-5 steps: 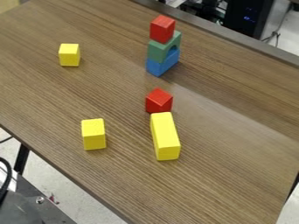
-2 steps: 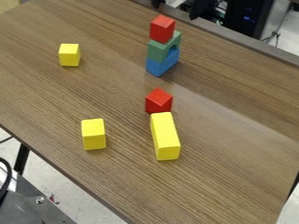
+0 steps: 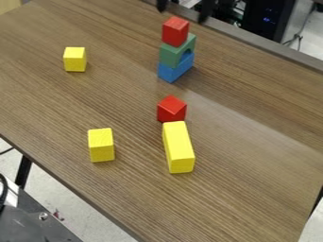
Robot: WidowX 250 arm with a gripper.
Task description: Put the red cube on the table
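Observation:
At the top edge of the camera view my gripper (image 3: 183, 9) stands open, its two dark fingertips apart with nothing between them. Just below it in the view, a red cube (image 3: 174, 31) tops a stack. Under that cube is a green arch block (image 3: 172, 55), and a blue block (image 3: 172, 72) forms the bottom. A second red block (image 3: 172, 109) rests on the brown wooden table (image 3: 252, 156) near the middle, right behind a long yellow block (image 3: 178, 147).
One yellow block (image 3: 75, 59) stands at the upper left of the table, another (image 3: 101, 145) at the lower left. Beyond the table's far edge is a black computer case (image 3: 270, 19).
The fingertips, absent from the earliest frame, came in at the top edge and have since shifted slightly left and down. All the blocks have stayed put.

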